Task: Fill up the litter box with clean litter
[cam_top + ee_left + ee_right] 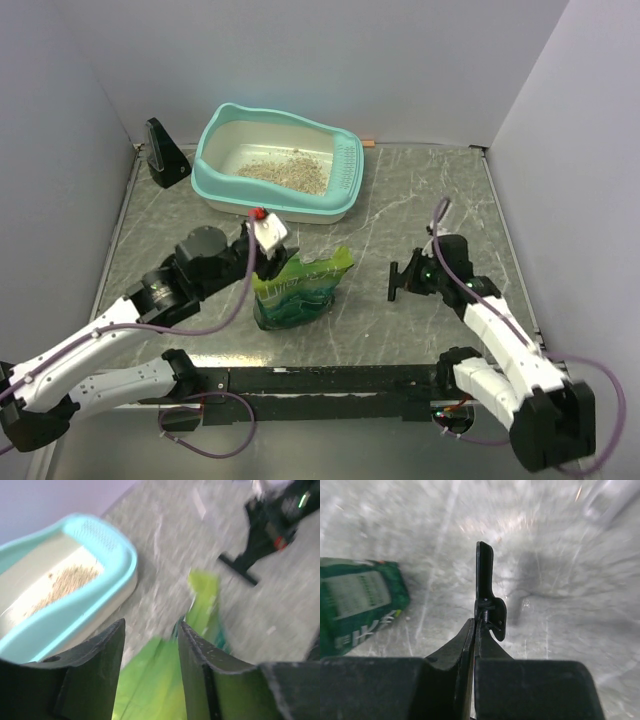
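Observation:
The turquoise-rimmed litter box (pixel 222 195) stands at the back of the table with a patch of beige clean litter (pixel 285 172) on its cream floor. The left wrist view shows the litter box (pixel 95 605) and litter (pixel 67 582) up close. A green printed pouch (pixel 300 290) stands mid-table. My left gripper (pixel 275 262) is at its top edge, open, with the pouch (pixel 150 680) showing between the spread fingers (pixel 100 665). To the right of the pouch, my right gripper (pixel 412 278) is shut on a black spring clip (pixel 485 575), held above bare table.
A black wedge-shaped stand (pixel 165 155) sits in the back left corner. A whitish translucent piece (pixel 439 214) lies just beyond my right gripper. White walls close the table on the left, back and right. The pouch (pixel 360 600) is left of the clip.

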{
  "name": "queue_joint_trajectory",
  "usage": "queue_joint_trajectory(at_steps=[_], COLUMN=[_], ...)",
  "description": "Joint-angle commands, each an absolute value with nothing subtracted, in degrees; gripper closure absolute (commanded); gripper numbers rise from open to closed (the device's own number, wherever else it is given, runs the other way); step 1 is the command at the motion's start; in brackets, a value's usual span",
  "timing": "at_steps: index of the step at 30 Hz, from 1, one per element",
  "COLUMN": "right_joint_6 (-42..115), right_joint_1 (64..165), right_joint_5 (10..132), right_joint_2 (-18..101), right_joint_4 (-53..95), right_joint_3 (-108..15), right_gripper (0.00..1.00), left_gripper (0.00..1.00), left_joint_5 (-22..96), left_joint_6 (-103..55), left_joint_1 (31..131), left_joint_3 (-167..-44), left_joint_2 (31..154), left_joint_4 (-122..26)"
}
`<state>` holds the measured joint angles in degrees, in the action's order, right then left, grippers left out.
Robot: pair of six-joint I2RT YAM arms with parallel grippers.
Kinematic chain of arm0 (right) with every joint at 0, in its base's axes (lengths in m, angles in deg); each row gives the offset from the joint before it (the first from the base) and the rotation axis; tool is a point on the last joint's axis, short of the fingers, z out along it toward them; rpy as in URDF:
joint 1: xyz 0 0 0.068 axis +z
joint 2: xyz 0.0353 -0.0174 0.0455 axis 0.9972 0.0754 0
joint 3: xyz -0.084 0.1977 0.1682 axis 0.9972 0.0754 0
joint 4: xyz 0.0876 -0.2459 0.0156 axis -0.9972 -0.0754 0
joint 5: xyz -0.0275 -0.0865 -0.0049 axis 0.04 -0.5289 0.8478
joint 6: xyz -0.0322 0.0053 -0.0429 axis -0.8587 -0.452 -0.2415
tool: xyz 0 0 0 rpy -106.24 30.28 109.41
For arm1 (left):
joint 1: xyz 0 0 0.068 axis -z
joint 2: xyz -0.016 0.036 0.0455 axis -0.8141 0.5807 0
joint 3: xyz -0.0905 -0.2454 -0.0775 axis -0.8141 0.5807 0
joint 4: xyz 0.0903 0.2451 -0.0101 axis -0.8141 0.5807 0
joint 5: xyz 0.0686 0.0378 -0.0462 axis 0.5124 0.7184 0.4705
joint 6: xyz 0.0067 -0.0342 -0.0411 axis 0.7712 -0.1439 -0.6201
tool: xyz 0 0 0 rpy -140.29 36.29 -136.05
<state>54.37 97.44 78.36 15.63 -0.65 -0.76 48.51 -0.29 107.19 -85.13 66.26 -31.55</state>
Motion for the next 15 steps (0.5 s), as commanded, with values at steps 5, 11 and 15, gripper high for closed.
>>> queue_joint_trajectory(at_steps=[5,11,15], right_joint_6=[48.7,44.1,42.6], right_joint_1=[102.7,112.0,119.4], right_joint_5=[81.8,83.7,87.5], right_joint_2=[-1.2,-4.0,-0.9], right_joint_4=[-7.9,-12.2,-14.0], right_joint_3=[-14.0,-27.1,-35.7], right_gripper=[1.00,1.00,1.00], left_gripper=[0.53,0.49,0.45], left_joint_5=[34.0,28.0,25.2], left_joint_6=[-20.5,-32.6,-39.5], left_joint_1=[107.2,107.2,107.2], left_joint_3=[-102.8,-98.4,-94.3], left_joint_2=[71.4,67.9,66.3], left_joint_4=[-21.4,-31.7,-39.1])
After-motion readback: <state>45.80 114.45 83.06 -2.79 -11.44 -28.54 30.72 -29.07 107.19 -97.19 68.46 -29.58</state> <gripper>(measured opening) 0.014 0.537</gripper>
